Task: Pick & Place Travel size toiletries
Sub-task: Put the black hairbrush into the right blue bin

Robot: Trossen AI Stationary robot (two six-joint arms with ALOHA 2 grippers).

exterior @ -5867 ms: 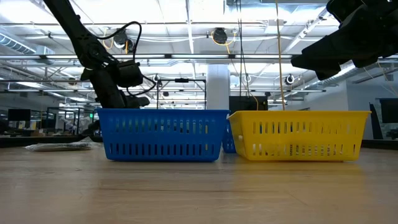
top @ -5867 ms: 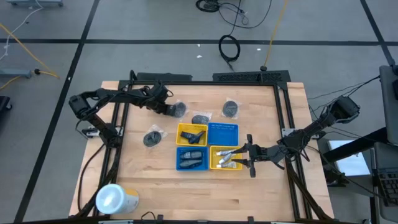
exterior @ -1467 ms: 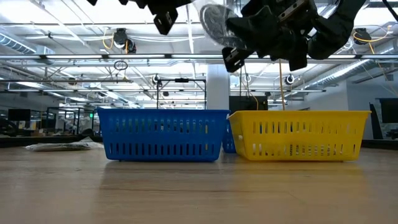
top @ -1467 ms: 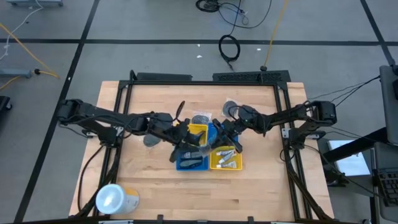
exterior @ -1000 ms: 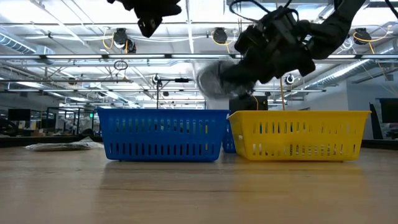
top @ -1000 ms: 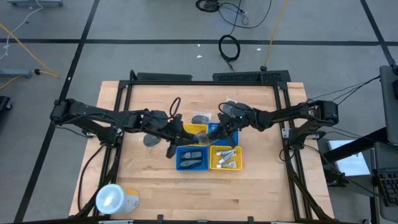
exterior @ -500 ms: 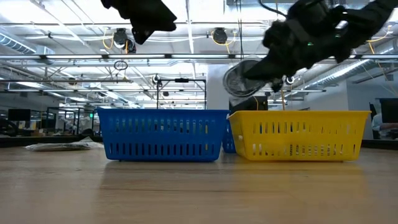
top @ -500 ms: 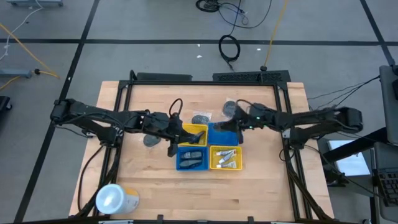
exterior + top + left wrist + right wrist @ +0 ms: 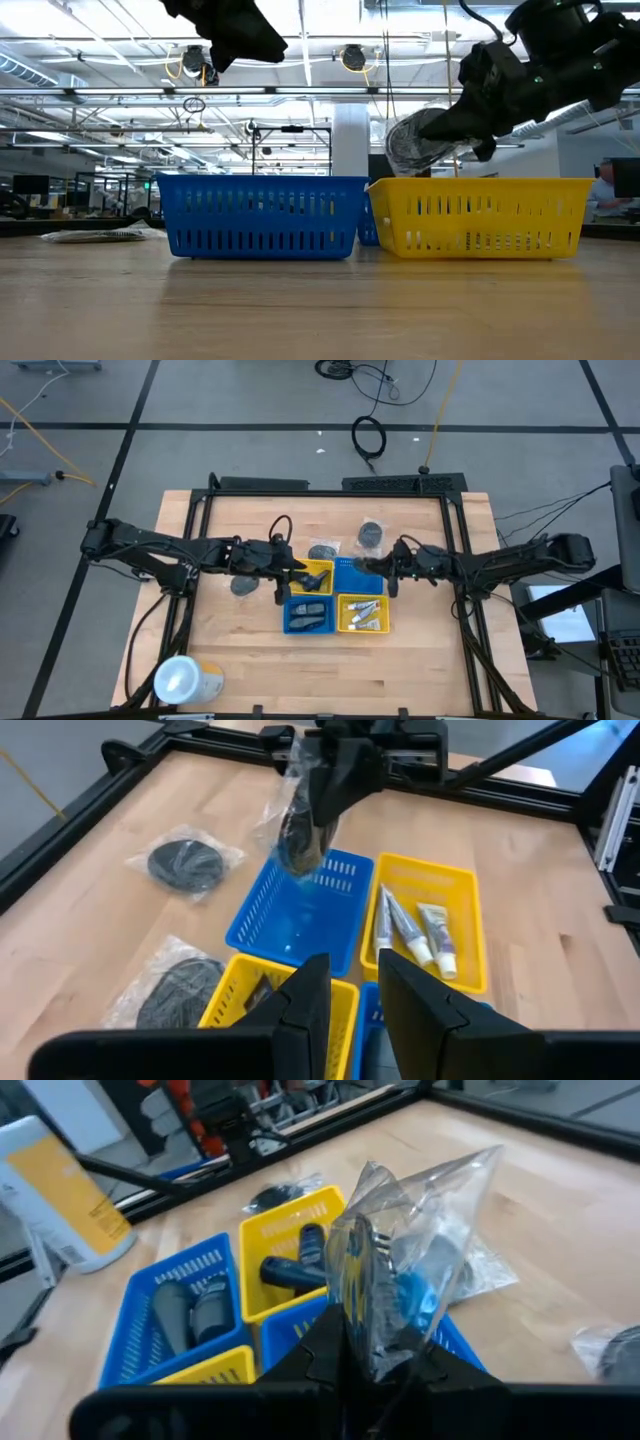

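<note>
Sorting mid-way: right gripper (image 9: 345, 1342) clamped on dark round piece in clear wrapper (image 9: 400, 1280) above empty blue plastic tray (image 9: 358, 572); left gripper (image 9: 345, 982) slightly open, empty; three wrapped pieces (image 9: 371, 534) remain on wooden table (image 9: 250, 660).

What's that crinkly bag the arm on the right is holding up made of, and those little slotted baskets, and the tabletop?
The wrapper in the right gripper looks like thin clear plastic film: see-through, creased, with glints, around a dark round piece. The baskets, such as the blue one and the yellow one, seem to be moulded plastic, evenly coloured with slotted walls. The table looks like pale wood, with plank lines and grain.
</note>
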